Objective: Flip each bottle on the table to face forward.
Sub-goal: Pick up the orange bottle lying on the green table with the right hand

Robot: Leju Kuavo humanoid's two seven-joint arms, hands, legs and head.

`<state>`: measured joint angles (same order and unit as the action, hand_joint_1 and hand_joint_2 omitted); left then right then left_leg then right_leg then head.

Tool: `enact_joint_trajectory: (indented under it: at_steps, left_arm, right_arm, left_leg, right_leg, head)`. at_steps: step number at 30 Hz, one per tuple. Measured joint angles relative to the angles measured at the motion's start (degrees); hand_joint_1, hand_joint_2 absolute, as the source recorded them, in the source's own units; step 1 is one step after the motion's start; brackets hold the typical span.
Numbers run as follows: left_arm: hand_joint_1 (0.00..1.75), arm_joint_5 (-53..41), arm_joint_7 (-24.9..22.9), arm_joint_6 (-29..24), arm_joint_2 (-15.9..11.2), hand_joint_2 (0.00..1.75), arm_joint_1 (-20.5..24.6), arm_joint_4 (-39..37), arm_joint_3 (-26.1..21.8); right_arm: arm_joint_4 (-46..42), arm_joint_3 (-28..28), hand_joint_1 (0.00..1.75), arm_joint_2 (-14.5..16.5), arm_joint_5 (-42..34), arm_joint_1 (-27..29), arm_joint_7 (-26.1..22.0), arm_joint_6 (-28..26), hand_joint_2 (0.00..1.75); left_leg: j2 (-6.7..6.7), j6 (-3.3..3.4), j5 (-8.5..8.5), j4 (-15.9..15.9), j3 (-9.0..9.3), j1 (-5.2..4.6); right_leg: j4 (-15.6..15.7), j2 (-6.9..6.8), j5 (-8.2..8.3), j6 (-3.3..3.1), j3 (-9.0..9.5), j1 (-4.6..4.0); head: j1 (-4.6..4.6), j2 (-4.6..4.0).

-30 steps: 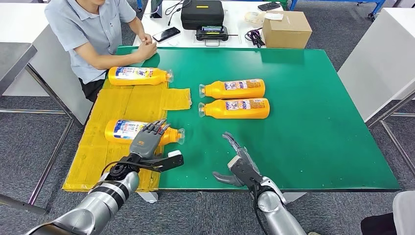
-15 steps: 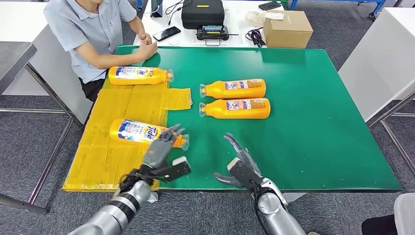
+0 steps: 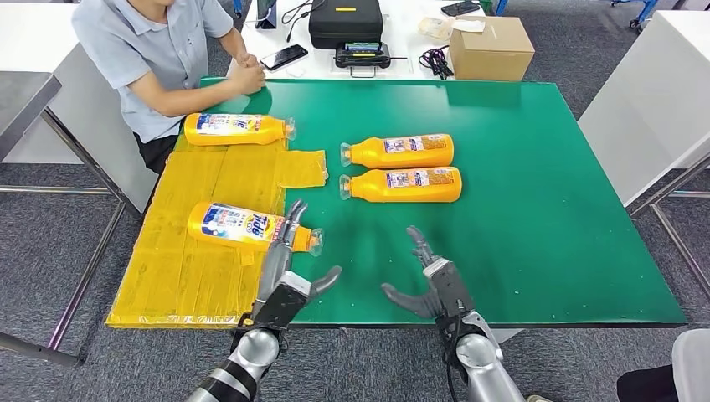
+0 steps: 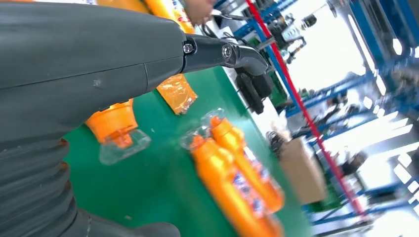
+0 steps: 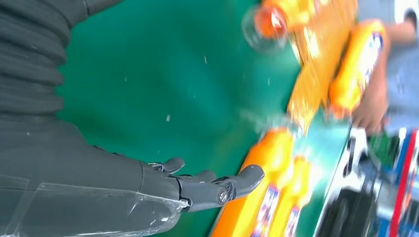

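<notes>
Left hand (image 3: 282, 272): fingers spread, tips well above the near orange plastic bottle (image 3: 243, 225), holding nothing.
Right hand (image 3: 435, 285): fingers spread, empty, above the green worktop (image 3: 536, 218).
Near bottle: lying label-up on yellow sheet (image 3: 201, 276).

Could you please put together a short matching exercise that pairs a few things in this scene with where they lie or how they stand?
Things:
1. Near bottle
2. Far left bottle
3. Cardboard box
4. Right hand

Places or states:
A. On the white table beyond the green mat
B. On the yellow sheet, in front of the seated person
C. Open, holding nothing, over the green mat's near edge
D. On the yellow sheet, Tide label up, with the left hand well above it

Pairs: 1-D, 2-B, 3-A, 4-C
</notes>
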<state>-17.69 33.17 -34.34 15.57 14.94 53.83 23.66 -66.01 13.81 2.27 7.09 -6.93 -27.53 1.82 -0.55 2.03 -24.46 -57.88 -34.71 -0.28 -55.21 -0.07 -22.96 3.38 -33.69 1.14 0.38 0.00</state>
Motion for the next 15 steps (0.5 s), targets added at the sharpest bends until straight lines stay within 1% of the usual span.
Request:
enact_joint_trajectory:
  at_steps: [1, 3, 5, 6, 8, 9, 10, 11, 13, 15]
  left_arm:
    - [0.0, 0.9, 0.3, -0.6, 0.0, 1.75, -0.5, 1.1, 0.3]
    - [0.0, 1.4, 0.9, -2.2, 0.0, 1.75, -1.4, 2.9, 1.0]
    - [0.0, 1.7, 1.3, -2.9, 0.0, 1.75, -2.0, 4.3, 1.6]
    - [0.0, 2.0, 1.3, -2.7, 0.0, 1.75, -2.2, 4.9, 1.9]
    - [0.0, 3.3, 1.0, -1.2, 0.0, 1.75, -2.4, 6.1, 2.4]
    - [0.0, 4.3, 0.7, -0.3, 0.0, 1.75, -2.5, 6.7, 2.7]
    - [0.0, 5.3, 0.5, 0.6, 0.0, 1.75, -2.6, 7.2, 2.9]
    - [0.0, 6.1, 0.3, 1.3, 0.0, 1.75, -2.7, 7.6, 3.2]
    - [0.0, 7.0, 0.1, 2.1, 0.0, 1.75, -3.0, 8.5, 3.5]
    - [0.0, 7.3, 0.0, 2.4, 0.0, 1.75, -3.1, 9.1, 3.7]
  right_arm:
    - [-0.6, -0.3, 0.0, 0.1, 1.8, 0.2, 0.6, -2.9, 1.75]
    - [-1.9, -0.4, 0.0, 0.1, 8.8, 0.3, 1.3, -11.2, 1.75]
    - [-3.0, -0.2, 0.0, 0.1, 18.1, 0.2, 1.8, -20.2, 1.75]
    - [-3.3, 0.0, 0.0, -0.1, 24.0, 0.2, 2.7, -24.9, 1.75]
    - [-3.6, 0.7, 0.0, -1.0, 38.7, 0.2, 5.8, -34.4, 1.75]
    - [-3.6, 1.0, 0.0, -1.6, 45.4, 0.1, 7.5, -37.7, 1.75]
    - [-3.5, 1.2, 0.0, -2.3, 50.4, 0.1, 8.8, -39.6, 1.75]
    - [-3.4, 1.2, 0.0, -2.9, 53.3, 0.0, 9.6, -40.5, 1.75]
    - [-3.2, 1.3, 0.0, -4.0, 55.4, 0.0, 10.2, -41.0, 1.75]
    - [-3.0, 1.2, 0.0, -4.6, 55.8, 0.0, 10.5, -41.3, 1.75]
  left_leg:
    - [0.0, 0.0, 0.0, 0.0, -0.01, 0.0]
    - [0.0, 0.0, 0.0, 0.0, -0.01, -0.01]
    - [0.0, 0.0, 0.0, 0.0, 0.0, -0.01]
    - [0.0, 0.0, 0.01, 0.0, 0.01, -0.01]
    - [0.0, 0.0, 0.01, 0.0, 0.02, -0.01]
    - [-0.01, 0.0, 0.01, 0.0, 0.02, -0.01]
    - [-0.01, 0.0, 0.01, 0.0, 0.02, -0.01]
    - [-0.02, 0.01, 0.01, 0.0, 0.01, -0.01]
    - [-0.04, 0.01, 0.01, 0.0, 0.0, -0.01]
    - [-0.01, 0.01, 0.01, 0.0, -0.01, -0.01]
  right_leg:
    - [0.0, 0.0, 0.0, 0.0, -0.01, 0.0]
    - [0.0, 0.0, 0.0, 0.0, -0.01, 0.01]
    - [0.0, 0.0, 0.0, 0.0, 0.0, 0.01]
    - [0.0, 0.0, 0.0, 0.0, 0.0, 0.01]
    - [0.0, 0.0, 0.01, 0.0, 0.01, 0.01]
    - [0.0, 0.0, 0.01, 0.0, 0.01, 0.01]
    - [0.0, -0.01, 0.01, 0.0, 0.01, 0.0]
    - [0.0, -0.01, 0.0, 0.0, 0.01, 0.01]
    - [0.0, -0.02, 0.0, 0.0, 0.01, 0.01]
    - [0.0, -0.01, 0.01, 0.0, 0.01, 0.01]
  head:
    - [-0.01, 0.0]
    - [-0.01, 0.0]
    - [-0.01, 0.0]
    - [-0.01, 0.0]
    - [-0.02, 0.0]
    - [-0.02, 0.0]
    - [-0.02, 0.0]
    - [-0.02, 0.0]
    - [-0.01, 0.0]
    - [-0.01, 0.0]
